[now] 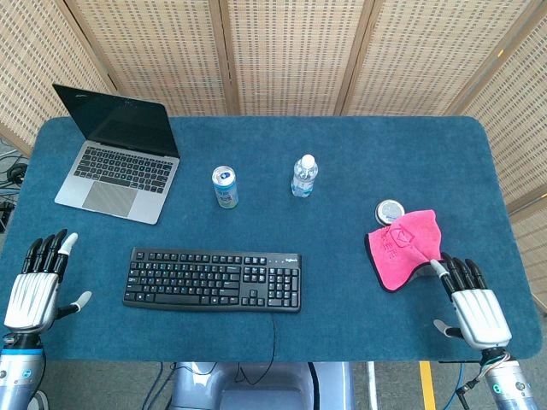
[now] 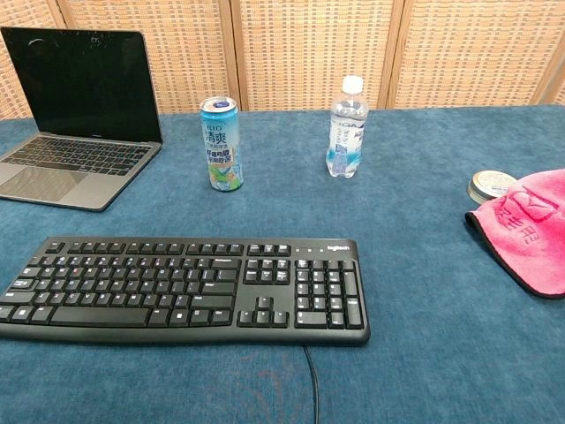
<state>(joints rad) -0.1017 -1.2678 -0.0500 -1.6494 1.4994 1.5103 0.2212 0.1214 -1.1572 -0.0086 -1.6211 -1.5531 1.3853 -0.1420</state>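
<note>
Head view: overhead, angled down, whole table (image 1: 342, 154). Chest view: low, near front edge, facing 12 o'clock. Shared: keyboard (image 1: 213, 279), can (image 1: 225, 187), bottle (image 1: 303, 176), laptop (image 1: 120, 154)

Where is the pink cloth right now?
The pink cloth lies on the table's right side in the head view, just ahead of the right hand, whose fingertips are at its near edge, with a small round tin beside its far corner.

- Blue carpet-like cover over the table (image 1: 342, 145), rounded at the far corners.
- Behind it, woven cane screen panels (image 1: 282, 51) in pale wooden frames.
- Grey floor (image 1: 402, 384) below, with a yellow stripe.
- Even, bright lighting throughout.
</note>
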